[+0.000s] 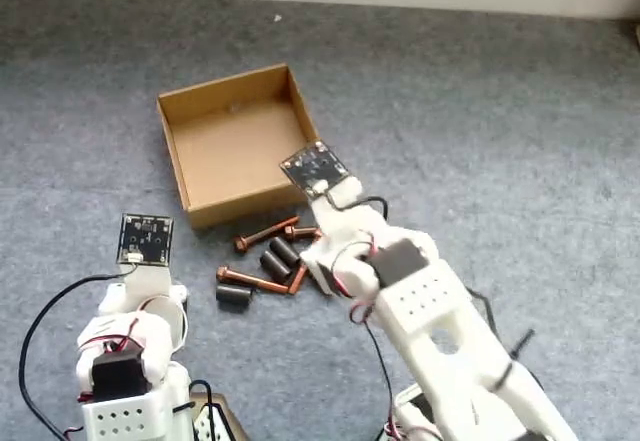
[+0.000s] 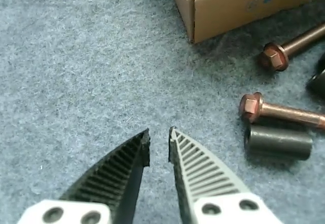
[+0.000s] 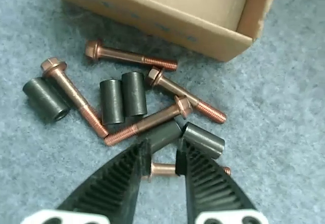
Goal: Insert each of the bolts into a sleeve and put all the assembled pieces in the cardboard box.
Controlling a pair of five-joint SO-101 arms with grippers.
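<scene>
Several copper bolts and dark sleeves lie loose on the grey carpet just in front of the cardboard box (image 1: 235,146). My right gripper (image 3: 162,150) hangs low over the pile, open by a narrow gap. Its fingertips (image 3: 141,150) stand on either side of one sleeve's end (image 3: 161,134), and a bolt (image 3: 163,169) lies on the carpet beneath them. A second sleeve (image 3: 204,138) lies right beside it. My left gripper (image 2: 159,141) is slightly open over bare carpet with nothing in it. A bolt (image 2: 284,112) and a sleeve (image 2: 279,141) lie a short way off, near the box corner (image 2: 195,16).
The box is open-topped with nothing visible inside. Two sleeves (image 3: 123,98) lie side by side, another (image 3: 45,99) lies apart by a bolt (image 3: 73,94). The right arm (image 1: 410,291) stretches over the pile. The left arm (image 1: 130,346) sits near the front edge, with cables around it.
</scene>
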